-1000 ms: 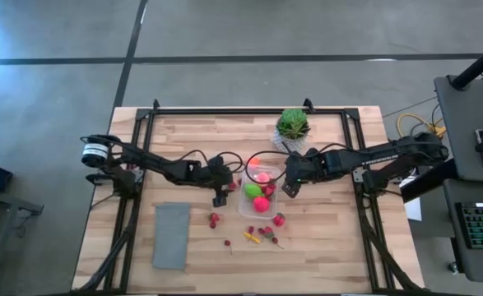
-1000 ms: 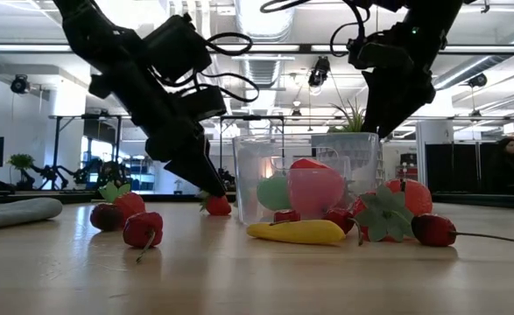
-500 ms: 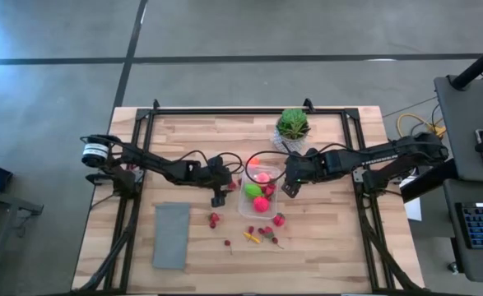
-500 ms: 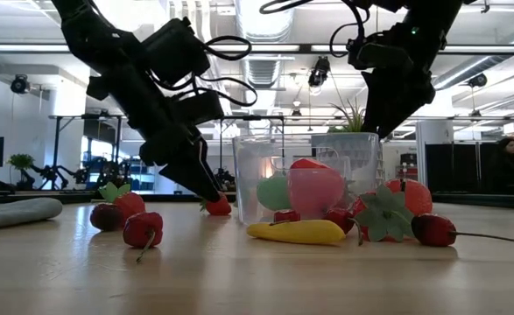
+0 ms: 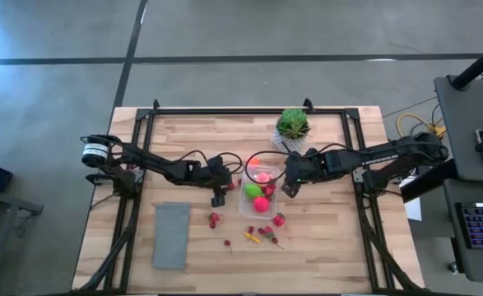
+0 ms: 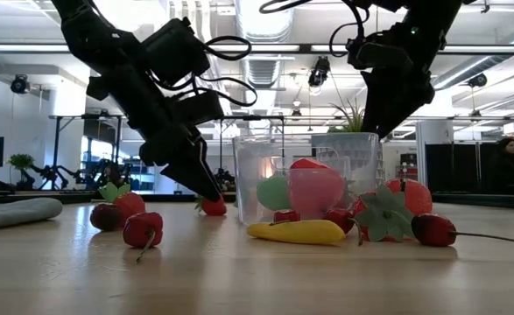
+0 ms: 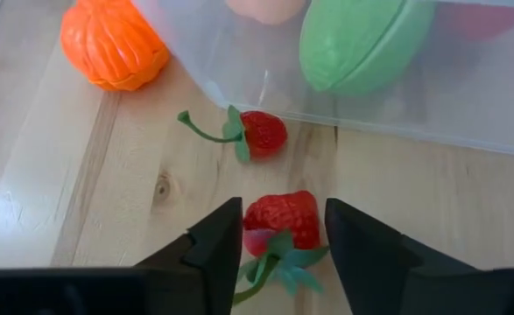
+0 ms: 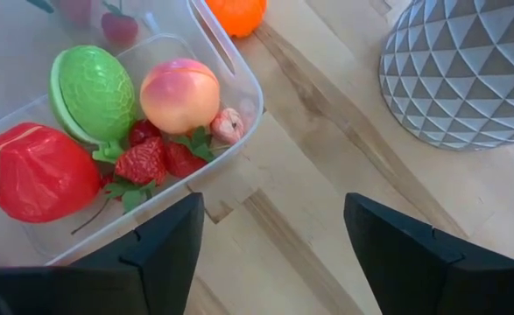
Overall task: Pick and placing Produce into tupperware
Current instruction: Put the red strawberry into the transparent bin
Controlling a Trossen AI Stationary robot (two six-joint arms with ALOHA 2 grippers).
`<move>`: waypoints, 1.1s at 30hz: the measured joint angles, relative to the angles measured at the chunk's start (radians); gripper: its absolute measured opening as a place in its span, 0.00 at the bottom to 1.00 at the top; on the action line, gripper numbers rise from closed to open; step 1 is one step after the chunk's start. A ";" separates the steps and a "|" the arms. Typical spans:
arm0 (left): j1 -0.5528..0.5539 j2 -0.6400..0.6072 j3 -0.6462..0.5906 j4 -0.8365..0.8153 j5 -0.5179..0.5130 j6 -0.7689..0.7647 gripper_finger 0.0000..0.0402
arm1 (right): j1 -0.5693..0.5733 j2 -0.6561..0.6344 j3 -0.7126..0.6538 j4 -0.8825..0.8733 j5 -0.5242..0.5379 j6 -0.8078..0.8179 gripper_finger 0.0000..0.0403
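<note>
I see the tupperware [image 8: 239, 74] holding a green piece [image 8: 93, 92], peach [image 8: 179, 94], red fruit [image 8: 38, 171] and strawberries. Beside the tupperware, my left pincer [image 7: 283, 229] brackets a strawberry [image 7: 280, 220], grip unclear; right pincer [image 8: 274, 236] hangs released.

From above, the loose produce [image 5: 262, 233] on the wood near the tupperware [image 5: 258, 194] is too small to sort into kinds; only red specks and a yellow sliver show. The left gripper [image 7: 279, 234] leaves the whole strawberry [image 7: 280, 220] visible between its fingers, but whether they touch it is unclear. In the left wrist view the tub runs off the frame, cutting the green piece [image 7: 362, 42]. The white pot [image 8: 467, 74] is cropped in the right wrist view. At table height the tub's wall blurs its contents, perhaps berries.
</note>
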 joint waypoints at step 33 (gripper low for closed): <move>0.001 0.051 -0.008 0.006 -0.025 -0.007 0.41 | -0.001 0.000 -0.001 0.026 0.028 -0.005 0.65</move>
